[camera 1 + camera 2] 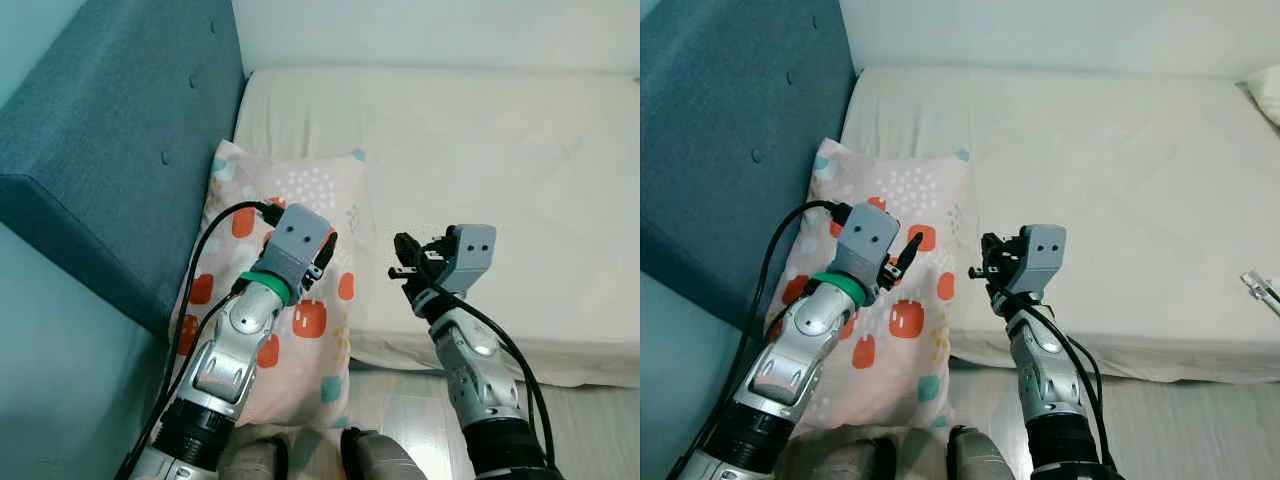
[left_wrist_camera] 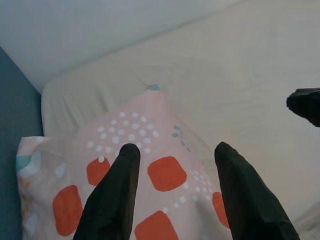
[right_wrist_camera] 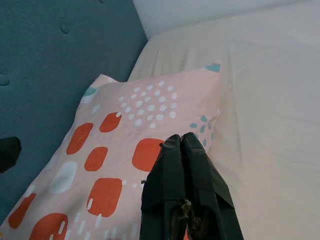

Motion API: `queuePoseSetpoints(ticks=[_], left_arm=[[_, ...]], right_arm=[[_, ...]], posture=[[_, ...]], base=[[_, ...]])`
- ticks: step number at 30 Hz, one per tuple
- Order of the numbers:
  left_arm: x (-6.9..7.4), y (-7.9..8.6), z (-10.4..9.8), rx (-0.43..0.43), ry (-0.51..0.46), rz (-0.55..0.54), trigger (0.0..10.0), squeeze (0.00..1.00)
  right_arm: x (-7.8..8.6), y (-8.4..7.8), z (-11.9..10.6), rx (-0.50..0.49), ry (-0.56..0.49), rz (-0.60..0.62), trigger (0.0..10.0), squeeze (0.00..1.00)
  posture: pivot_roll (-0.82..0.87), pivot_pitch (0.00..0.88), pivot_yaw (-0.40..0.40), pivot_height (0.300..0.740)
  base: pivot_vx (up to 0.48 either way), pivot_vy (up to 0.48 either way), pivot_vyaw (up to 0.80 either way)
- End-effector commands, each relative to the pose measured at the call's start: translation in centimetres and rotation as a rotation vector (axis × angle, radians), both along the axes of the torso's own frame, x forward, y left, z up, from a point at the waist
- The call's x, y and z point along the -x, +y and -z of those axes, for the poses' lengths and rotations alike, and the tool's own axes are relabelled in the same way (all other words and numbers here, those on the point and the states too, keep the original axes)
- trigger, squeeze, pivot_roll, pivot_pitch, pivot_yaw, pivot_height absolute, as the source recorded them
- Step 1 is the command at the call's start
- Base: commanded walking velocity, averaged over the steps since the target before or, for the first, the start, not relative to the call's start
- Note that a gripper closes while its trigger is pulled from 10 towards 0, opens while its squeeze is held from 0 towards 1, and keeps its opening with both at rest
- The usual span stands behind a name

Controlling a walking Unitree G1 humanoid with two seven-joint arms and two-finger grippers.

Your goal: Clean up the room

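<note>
One pink fabric pillow with red, white and teal patches (image 1: 300,300) lies at the near corner of the cream-sheeted mattress (image 1: 480,160), against the blue upholstered headboard (image 1: 110,130), its lower end hanging over the mattress edge. Left gripper (image 2: 175,160) hovers over the pillow, fingers spread wide, holding nothing. Right gripper (image 3: 182,145) hovers beside the pillow's edge, fingers pressed together, empty.
</note>
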State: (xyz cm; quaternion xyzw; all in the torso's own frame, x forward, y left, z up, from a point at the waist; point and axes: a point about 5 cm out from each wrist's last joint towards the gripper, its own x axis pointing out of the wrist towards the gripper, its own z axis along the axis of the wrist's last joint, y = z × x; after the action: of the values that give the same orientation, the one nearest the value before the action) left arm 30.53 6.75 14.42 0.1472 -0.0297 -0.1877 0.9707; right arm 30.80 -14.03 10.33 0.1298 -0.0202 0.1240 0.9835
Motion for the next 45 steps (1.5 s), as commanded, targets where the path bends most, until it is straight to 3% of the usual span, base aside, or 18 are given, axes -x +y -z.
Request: queuePoseSetpoints(ticks=[1, 8, 14, 26, 45], left_arm=[[0.31, 0.14, 0.92, -0.018, 0.033, -0.005, 10.0, 0.00], [0.28, 0.41, 1.14, 0.026, 0.054, -0.030, 10.0, 0.00], [0.20, 0.40, 1.00, 0.027, 0.036, -0.038, 10.0, 0.00], [-0.18, 0.50, 0.78, 0.030, 0.021, -0.067, 10.0, 0.00], [-0.34, 0.64, 0.59, 0.039, 0.010, -0.074, 10.0, 0.00]], right_arm=[[0.41, 0.26, 0.50, -0.004, 0.017, -0.016, 10.0, 0.00], [0.64, 1.12, 0.76, -0.015, 0.022, -0.063, 10.0, 0.00], [0.26, 0.77, 1.22, 0.092, 0.043, -0.035, 10.0, 0.00], [0.06, 0.38, 0.34, 0.037, 0.000, -0.013, 10.0, 0.00], [0.18, 0.46, 0.64, 0.038, 0.006, -0.031, 10.0, 0.00]], posture=[[-0.02, 0.073, 0.064, 0.740], [-0.02, 0.071, 0.059, 0.740], [-0.02, 0.068, 0.058, 0.740], [-0.02, 0.069, 0.054, 0.740], [-0.02, 0.059, 0.058, 0.740]], base=[[0.000, 0.000, 0.00], [0.000, 0.000, 0.00], [0.000, 0.000, 0.12], [0.412, 0.000, 0.23], [0.000, 0.000, 0.00]])
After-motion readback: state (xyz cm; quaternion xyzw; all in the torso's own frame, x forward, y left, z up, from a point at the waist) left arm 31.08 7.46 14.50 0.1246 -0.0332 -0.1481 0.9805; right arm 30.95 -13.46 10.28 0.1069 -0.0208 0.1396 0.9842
